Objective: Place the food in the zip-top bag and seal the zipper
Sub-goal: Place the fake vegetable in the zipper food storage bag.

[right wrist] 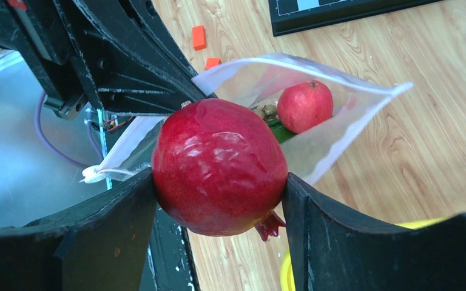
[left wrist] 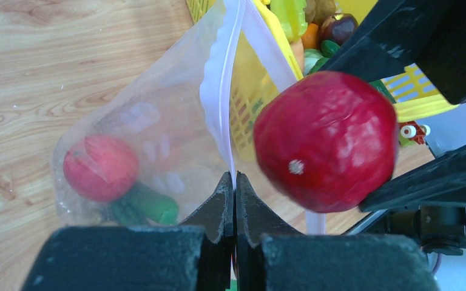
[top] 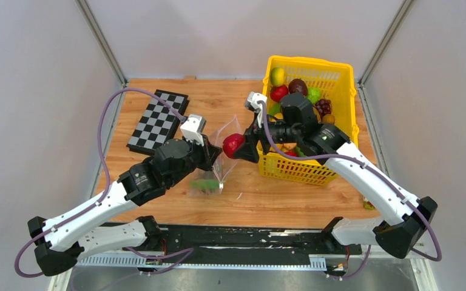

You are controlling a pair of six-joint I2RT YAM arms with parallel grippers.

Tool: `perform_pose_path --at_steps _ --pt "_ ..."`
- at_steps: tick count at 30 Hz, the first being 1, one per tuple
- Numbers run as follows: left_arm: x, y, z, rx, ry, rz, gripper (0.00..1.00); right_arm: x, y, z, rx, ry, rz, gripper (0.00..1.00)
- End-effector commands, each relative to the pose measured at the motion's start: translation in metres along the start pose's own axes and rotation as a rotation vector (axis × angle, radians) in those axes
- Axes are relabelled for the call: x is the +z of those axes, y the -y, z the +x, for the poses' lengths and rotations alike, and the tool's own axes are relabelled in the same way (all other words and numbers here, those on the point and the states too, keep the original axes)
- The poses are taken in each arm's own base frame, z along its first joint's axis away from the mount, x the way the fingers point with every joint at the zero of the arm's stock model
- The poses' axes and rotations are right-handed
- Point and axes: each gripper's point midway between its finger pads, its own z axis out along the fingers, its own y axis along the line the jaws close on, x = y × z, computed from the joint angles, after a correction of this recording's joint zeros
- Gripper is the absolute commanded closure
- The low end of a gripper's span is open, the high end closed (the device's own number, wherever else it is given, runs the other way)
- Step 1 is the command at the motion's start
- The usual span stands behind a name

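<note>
The clear zip-top bag (top: 223, 156) lies at the table's middle with its mouth raised and open. My left gripper (left wrist: 235, 182) is shut on the bag's zipper strip (left wrist: 221, 91) and holds that edge up. Inside the bag lie a red fruit (left wrist: 100, 167) and a green cucumber-like piece (left wrist: 151, 205); they also show in the right wrist view (right wrist: 305, 105). My right gripper (right wrist: 218, 182) is shut on a red pomegranate-like fruit (right wrist: 218, 165) and holds it just in front of the bag's mouth (top: 233, 145). More food fills the yellow basket (top: 340, 85).
A black-and-white chessboard (top: 158, 121) lies at the back left. Two small orange blocks (right wrist: 199, 37) lie on the wood near the bag. The yellow basket stands right behind my right gripper. The table's front edge and a black rail run near the arm bases.
</note>
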Motion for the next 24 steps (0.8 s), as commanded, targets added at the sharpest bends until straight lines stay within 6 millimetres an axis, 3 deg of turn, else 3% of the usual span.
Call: perform_pose_path --at_steps 1,11,24 --pt "-0.002 0.012 -0.018 -0.025 0.048 0.044 1.0 0.007 0.002 -0.028 -0.11 0.052 0.061 0.56" --pt "-0.007 0.01 -0.021 -0.024 0.067 0.044 1.0 0.014 0.045 -0.009 -0.114 -0.056 0.288 0.51" --pt "-0.008 0.009 -0.023 -0.027 0.077 0.042 1.0 0.023 0.026 -0.01 -0.126 -0.046 0.175 0.32"
